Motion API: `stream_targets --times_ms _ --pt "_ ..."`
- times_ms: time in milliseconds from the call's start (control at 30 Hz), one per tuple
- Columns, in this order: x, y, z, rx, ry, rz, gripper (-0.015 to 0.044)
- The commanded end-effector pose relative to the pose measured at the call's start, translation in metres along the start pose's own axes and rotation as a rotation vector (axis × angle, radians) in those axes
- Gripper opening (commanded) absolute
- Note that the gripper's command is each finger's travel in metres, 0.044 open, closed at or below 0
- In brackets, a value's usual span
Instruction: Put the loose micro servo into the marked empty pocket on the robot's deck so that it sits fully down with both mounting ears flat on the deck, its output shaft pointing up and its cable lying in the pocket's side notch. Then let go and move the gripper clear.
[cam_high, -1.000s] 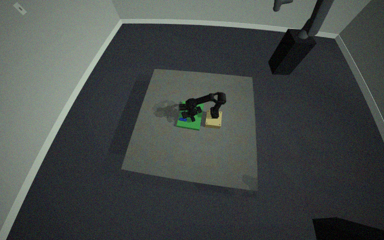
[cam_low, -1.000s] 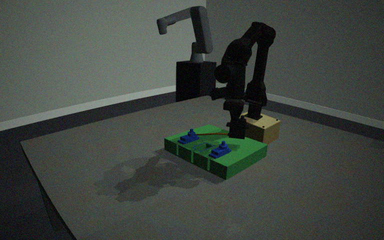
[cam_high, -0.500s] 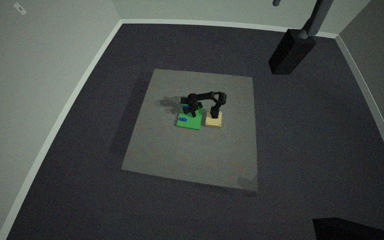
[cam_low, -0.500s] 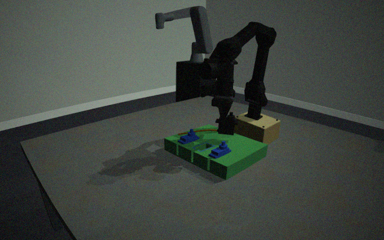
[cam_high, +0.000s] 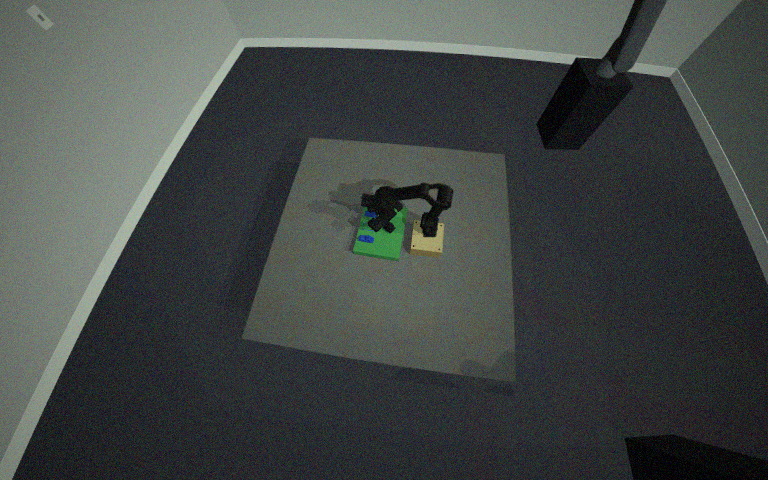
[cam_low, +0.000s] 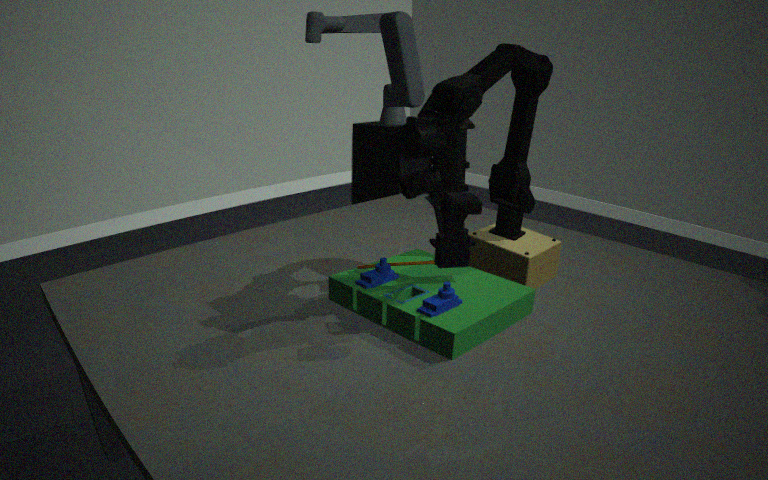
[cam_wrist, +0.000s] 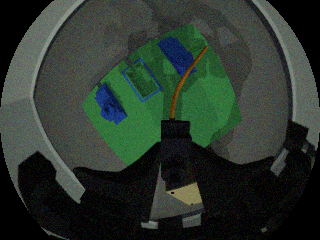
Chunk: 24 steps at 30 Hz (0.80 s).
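My gripper (cam_low: 453, 264) (cam_wrist: 174, 145) points down and is shut on the loose micro servo, low above the rear part of the green deck (cam_high: 385, 249) (cam_low: 489, 294) (cam_wrist: 132, 142). The servo body is hidden by the dark fingers, so its tilt and shaft cannot be told. Its orange cable (cam_low: 404, 263) (cam_wrist: 183, 79) sticks out toward one seated blue servo (cam_low: 378, 275) (cam_wrist: 175, 54). The empty pocket with a blue outline (cam_wrist: 152, 95) lies between that servo and the other seated blue servo (cam_high: 365, 238) (cam_low: 441, 302) (cam_wrist: 110, 104), away from the gripper.
The tan base block (cam_high: 425, 244) (cam_low: 529, 249) (cam_wrist: 186, 194) stands beside the deck, under the arm. The two seated servos rise above the deck on both sides of the pocket. Another grey arm (cam_low: 403, 59) stands on a black pedestal in the background.
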<state>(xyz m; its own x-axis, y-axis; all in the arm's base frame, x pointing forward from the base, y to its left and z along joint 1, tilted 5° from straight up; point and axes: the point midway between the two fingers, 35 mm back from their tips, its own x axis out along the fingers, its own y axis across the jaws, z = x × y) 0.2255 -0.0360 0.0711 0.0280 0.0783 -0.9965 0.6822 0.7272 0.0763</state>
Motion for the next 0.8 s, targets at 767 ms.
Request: stream_targets --times_ms 767 --pt "-0.0002 0.0049 0.0081 -0.571 0.001 -0.003 0.0"
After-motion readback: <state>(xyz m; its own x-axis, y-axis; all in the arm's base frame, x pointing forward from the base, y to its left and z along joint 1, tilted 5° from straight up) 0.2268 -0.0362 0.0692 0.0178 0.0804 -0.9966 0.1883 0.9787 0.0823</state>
